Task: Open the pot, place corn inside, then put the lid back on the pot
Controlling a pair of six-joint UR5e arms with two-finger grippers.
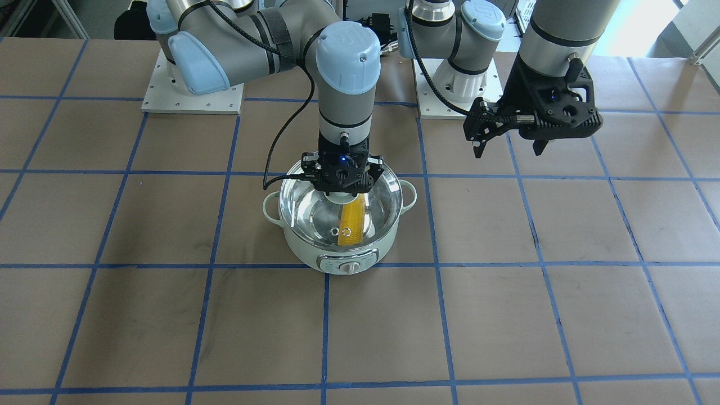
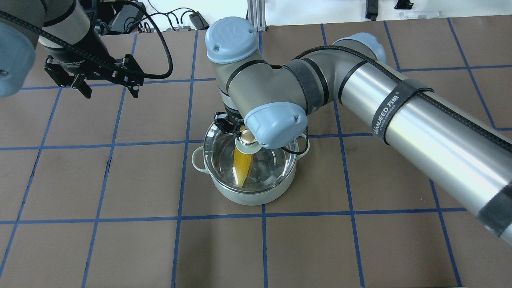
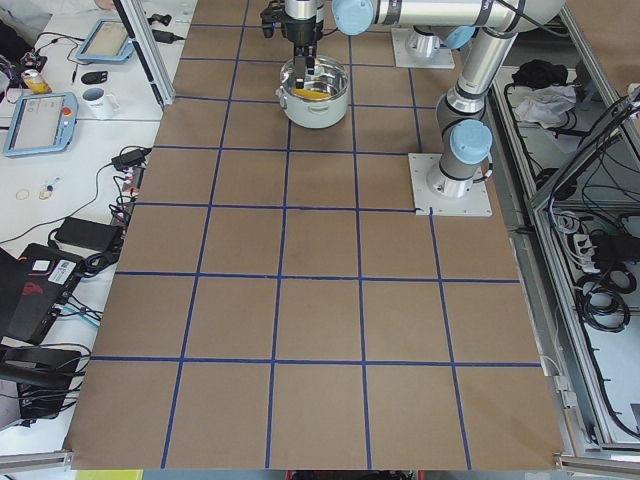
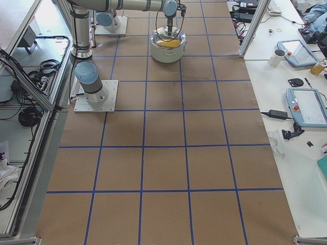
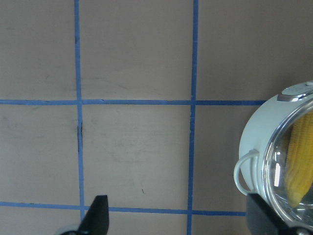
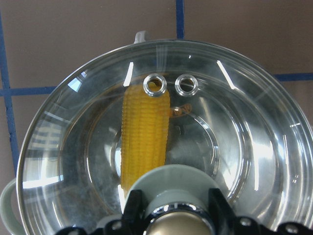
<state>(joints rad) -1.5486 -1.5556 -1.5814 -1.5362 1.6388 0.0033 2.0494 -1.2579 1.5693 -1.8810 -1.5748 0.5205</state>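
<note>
Right wrist-mounted view: the right gripper (image 6: 173,211) pinches the lid (image 6: 244,122) by its knob (image 6: 172,229) to centre it over the pot (image 1: 337,254), corn (image 6: 144,132) lying inside, while the left gripper (image 1: 509,147) moves, spread open, far left.

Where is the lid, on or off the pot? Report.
On: the lid covers the pot, corn visible beneath the glass. Whether it is fully seated, cannot tell.

Brown table (image 5: 137,152) crossed by blue tape lines (image 5: 193,73), pot (image 5: 255,132) at four o'clock, corn (image 5: 299,161) under its glass lid (image 5: 279,166), left gripper (image 5: 178,220) fingers spread wide at six o'clock
</note>
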